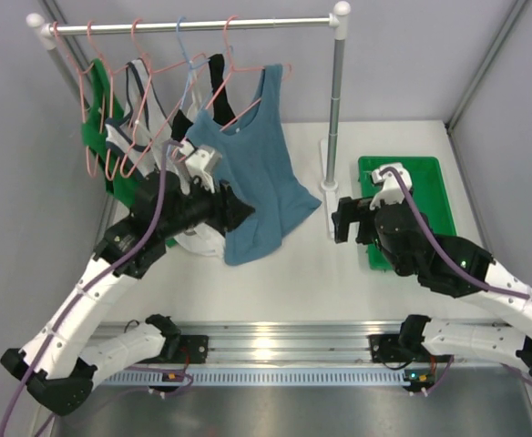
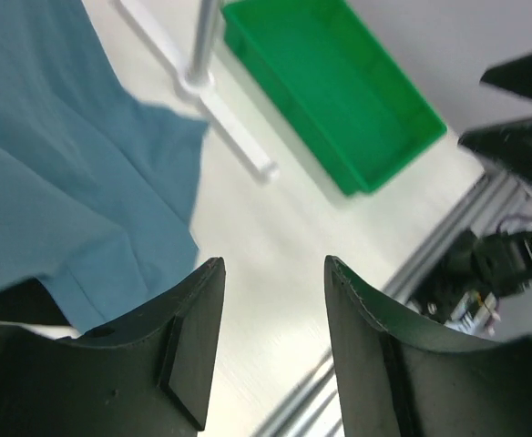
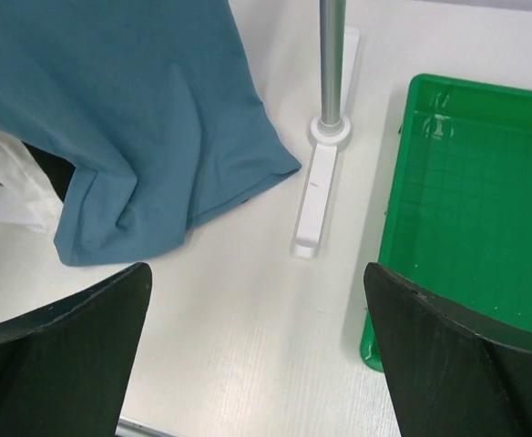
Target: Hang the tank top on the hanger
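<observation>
— Where is the tank top?

— It hangs on the pink hanger at the right end of the rail, with its hem resting on the table.

— And the arms?

— The left arm reaches far and right. The left gripper is at the top's left edge, well above the hem, fingers apart and holding nothing. The right gripper hovers between the post and the green tray, with its fingers spread wide.

— What do the wrist views add?

— The left wrist view shows bare table between the fingers. The right wrist view shows white cloth under the top's left side.

— Counts?

— One tank top, one tray, one light blue hanger. There are several pink ones, but I cannot tell exactly how many. A green top and a black top hang further left.
</observation>
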`<state>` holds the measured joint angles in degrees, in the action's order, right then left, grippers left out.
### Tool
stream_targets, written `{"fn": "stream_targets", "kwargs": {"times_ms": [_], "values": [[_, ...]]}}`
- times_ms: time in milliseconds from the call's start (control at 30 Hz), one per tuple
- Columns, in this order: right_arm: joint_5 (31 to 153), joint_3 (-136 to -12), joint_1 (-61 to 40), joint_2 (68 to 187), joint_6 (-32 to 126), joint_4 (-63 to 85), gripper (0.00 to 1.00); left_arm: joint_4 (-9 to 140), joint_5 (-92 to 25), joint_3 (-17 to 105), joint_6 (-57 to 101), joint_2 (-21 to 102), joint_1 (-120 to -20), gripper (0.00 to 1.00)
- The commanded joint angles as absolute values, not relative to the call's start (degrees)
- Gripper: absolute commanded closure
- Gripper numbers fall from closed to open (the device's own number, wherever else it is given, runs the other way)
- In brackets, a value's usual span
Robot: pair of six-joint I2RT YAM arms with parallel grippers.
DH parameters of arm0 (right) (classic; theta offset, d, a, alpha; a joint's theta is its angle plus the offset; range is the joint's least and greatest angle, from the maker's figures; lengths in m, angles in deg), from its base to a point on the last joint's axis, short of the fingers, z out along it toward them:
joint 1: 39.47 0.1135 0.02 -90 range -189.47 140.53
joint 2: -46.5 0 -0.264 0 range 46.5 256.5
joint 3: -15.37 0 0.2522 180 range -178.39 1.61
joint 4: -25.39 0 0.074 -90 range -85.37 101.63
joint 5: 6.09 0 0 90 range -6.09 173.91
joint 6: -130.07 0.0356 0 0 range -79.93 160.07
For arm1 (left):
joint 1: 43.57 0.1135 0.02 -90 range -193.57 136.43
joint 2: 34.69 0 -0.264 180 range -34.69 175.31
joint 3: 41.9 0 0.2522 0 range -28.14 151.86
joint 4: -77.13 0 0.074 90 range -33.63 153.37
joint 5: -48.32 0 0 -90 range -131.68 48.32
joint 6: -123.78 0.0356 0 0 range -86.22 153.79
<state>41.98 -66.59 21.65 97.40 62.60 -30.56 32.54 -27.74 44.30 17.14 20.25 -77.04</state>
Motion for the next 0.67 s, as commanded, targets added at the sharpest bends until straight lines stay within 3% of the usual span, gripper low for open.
{"fn": "stream_targets", "kwargs": {"times_ms": [0,333,633], "values": [[42.9,-62.8,22.4,95.0,65.6,-28.4,0.01,41.0,-25.6,36.2,10.9,17.8,-81.1,0.47],[42.4,-48.2,22.4,86.2,73.9,-27.3,0.00,55.5,-56.8,12.5,6.6,11.3,-103.7,0.48],[41.1,-46.3,22.4,86.3,75.3,-28.9,0.00,56.2,-59.2,12.6,8.1,14.3,-106.2,0.48]]}}
